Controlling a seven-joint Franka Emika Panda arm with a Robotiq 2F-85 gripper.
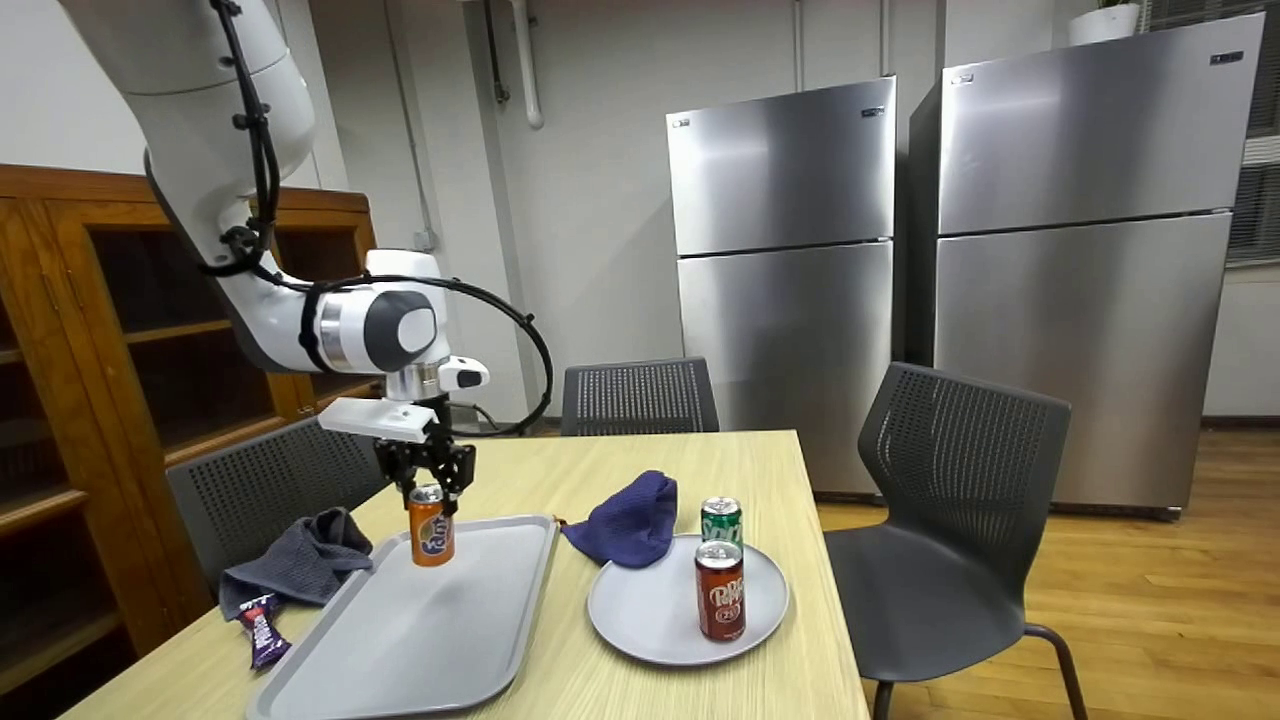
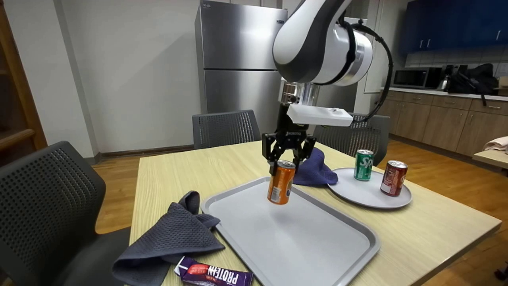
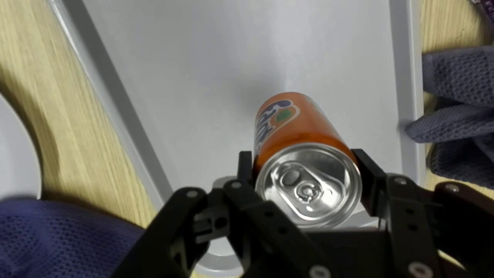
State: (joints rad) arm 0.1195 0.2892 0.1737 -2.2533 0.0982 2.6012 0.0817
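Note:
My gripper (image 1: 432,500) is shut on an orange Fanta can (image 1: 432,536), with one finger on each side near its top. The can also shows in an exterior view (image 2: 281,186), slightly tilted. It appears to hang a little above the grey tray (image 2: 317,246), near the tray's far end. In the wrist view the gripper (image 3: 303,166) has the can's silver lid (image 3: 308,185) between its fingers. A faint shadow lies on the tray beside the can. The can's far side is hidden.
A grey plate (image 1: 640,625) holds a green Sprite can (image 1: 721,520) and a dark red Dr Pepper can (image 1: 720,595). A blue cloth (image 1: 630,520) lies between tray and plate. A dark grey cloth (image 2: 170,234) and purple protein bar (image 2: 214,274) lie beside the tray. Chairs surround the table.

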